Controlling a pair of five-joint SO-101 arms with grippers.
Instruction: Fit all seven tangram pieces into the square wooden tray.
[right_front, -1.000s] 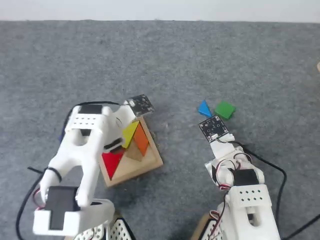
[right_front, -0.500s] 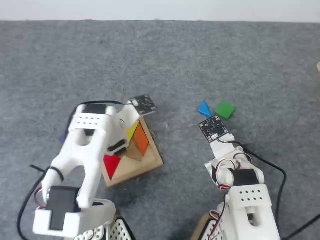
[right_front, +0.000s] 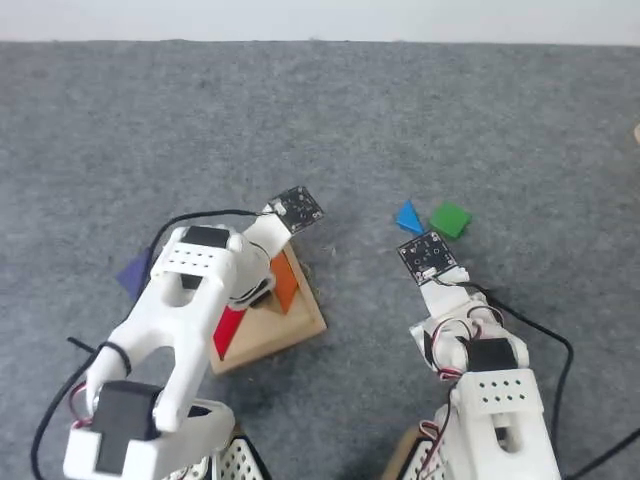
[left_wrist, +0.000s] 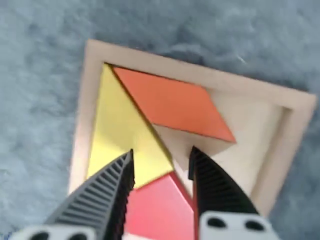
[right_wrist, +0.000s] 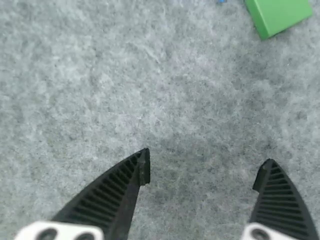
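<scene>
The square wooden tray (right_front: 305, 326) (left_wrist: 295, 125) lies at the centre left under my left arm. It holds a yellow triangle (left_wrist: 120, 125), an orange parallelogram (right_front: 285, 281) (left_wrist: 172, 102) and a red triangle (right_front: 228, 330) (left_wrist: 160, 210). My left gripper (left_wrist: 161, 160) hangs open just above the spot where yellow meets red, holding nothing. A purple piece (right_front: 135, 272) lies on the carpet left of the tray. A blue triangle (right_front: 408, 216) and a green square (right_front: 450, 218) (right_wrist: 277, 15) lie at the centre right. My right gripper (right_wrist: 205, 172) is open over bare carpet, short of the green square.
Grey carpet covers the whole table. My right arm's base (right_front: 495, 395) stands at the front right, with a black cable trailing beside it. Open carpet stretches behind the tray and between the tray and the blue triangle.
My left arm has swung right and further over the tray, hiding the yellow triangle in the high view and uncovering the purple piece on the left. The right arm has stayed still.
</scene>
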